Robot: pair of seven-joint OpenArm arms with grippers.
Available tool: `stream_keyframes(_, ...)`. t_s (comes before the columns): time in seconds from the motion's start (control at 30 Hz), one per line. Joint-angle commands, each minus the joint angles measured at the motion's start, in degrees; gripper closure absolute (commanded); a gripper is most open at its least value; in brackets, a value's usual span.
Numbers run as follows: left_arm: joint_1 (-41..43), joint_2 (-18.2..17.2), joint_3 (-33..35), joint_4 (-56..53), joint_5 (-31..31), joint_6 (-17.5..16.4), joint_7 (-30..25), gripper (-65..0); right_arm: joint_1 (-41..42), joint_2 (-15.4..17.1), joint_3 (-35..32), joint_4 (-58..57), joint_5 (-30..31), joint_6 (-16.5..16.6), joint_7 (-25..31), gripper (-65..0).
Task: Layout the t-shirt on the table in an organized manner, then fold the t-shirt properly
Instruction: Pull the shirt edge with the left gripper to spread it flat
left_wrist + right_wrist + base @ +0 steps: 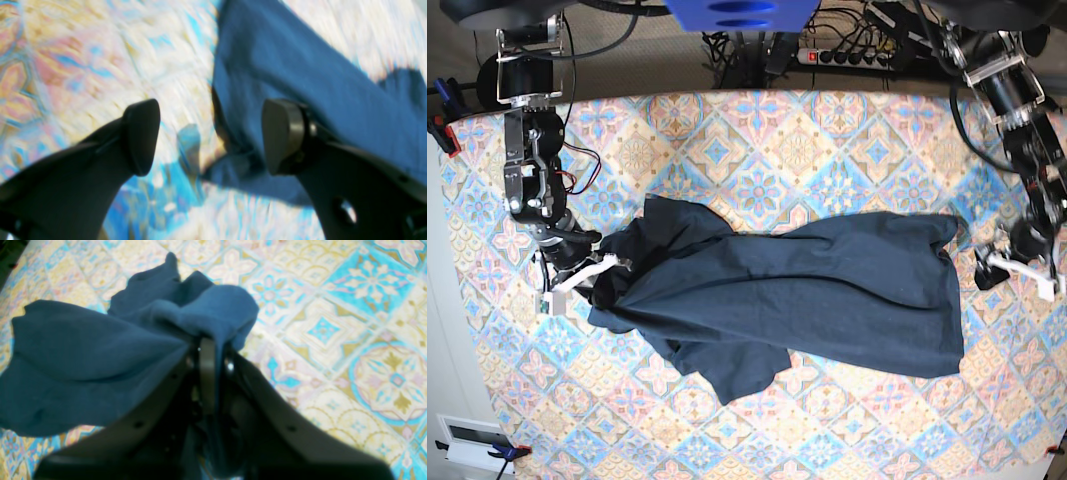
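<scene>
T-shirt [817, 290] fabric lies stretched across the middle of the table [757, 120], one end bunched toward the right gripper [208, 350] and the other reaching toward the left gripper [210, 136]. You have the right gripper's jaws clamped on a fold of the navy cloth, which mounds over the fingertips in the right wrist view. Your left gripper's jaws stand wide apart with nothing between them, above the patterned cloth at the shirt's edge; one finger [283, 133] overlaps the blue fabric, though the blurred view hides whether it touches.
</scene>
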Motion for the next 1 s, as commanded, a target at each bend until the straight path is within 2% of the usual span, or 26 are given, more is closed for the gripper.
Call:
stream_keyframes(0.0,1.04,-0.33,-0.50,1.19,0.52,0.33,-1.67,-47.0,1.12,0.75,0.46,1.03,0.50,0.60,1.69,-0.3)
stream_keyframes(0.27,4.11,3.01,-0.06,0.92,2.01,0.33,-2.46,-47.0,1.12,0.66,0.46,1.30,0.50,0.60,1.69,-0.3)
stream_keyframes(0.47,0.42,3.89,10.57,-4.18,7.02,0.33,-2.37,-46.3,0.94,0.66,0.46,1.47,0.50,0.69,1.69,-0.3)
stream_keyframes(0.53,-0.72,3.89,13.03,-6.02,7.72,0.24,-2.19,-40.0,0.94,0.66,0.46,1.47,0.50,0.69,1.69,-0.3)
stream_keyframes(0.6,-1.34,3.89,13.56,-6.02,7.28,0.07,-2.28,-25.3,0.94,0.66,0.46,1.65,0.50,0.69,1.69,-0.3)
stream_keyframes(0.7,-1.51,3.89,13.47,-3.21,7.20,-2.66,-2.02,-3.5,0.94,0.66,0.46,1.91,0.50,0.69,1.69,-0.3)
stream_keyframes(0.73,-1.25,3.80,13.47,-1.36,7.28,-2.92,-2.02,0.0,0.94,0.66,0.46,1.91,0.50,0.69,1.69,-0.3)
stream_keyframes(0.8,-0.11,2.22,12.24,3.82,7.11,-3.63,-1.49,0.0,0.94,0.66,0.46,1.91,0.50,0.69,1.69,-0.3)
stream_keyframes(0.87,1.74,1.69,7.85,9.80,6.67,-3.63,0.18,0.0,0.94,0.66,0.46,1.82,0.33,0.69,1.69,-0.3)
stream_keyframes(0.97,2.00,1.34,-1.38,16.13,1.13,-3.63,4.14,0.0,1.03,0.66,0.64,1.38,0.24,0.69,1.69,-0.3)
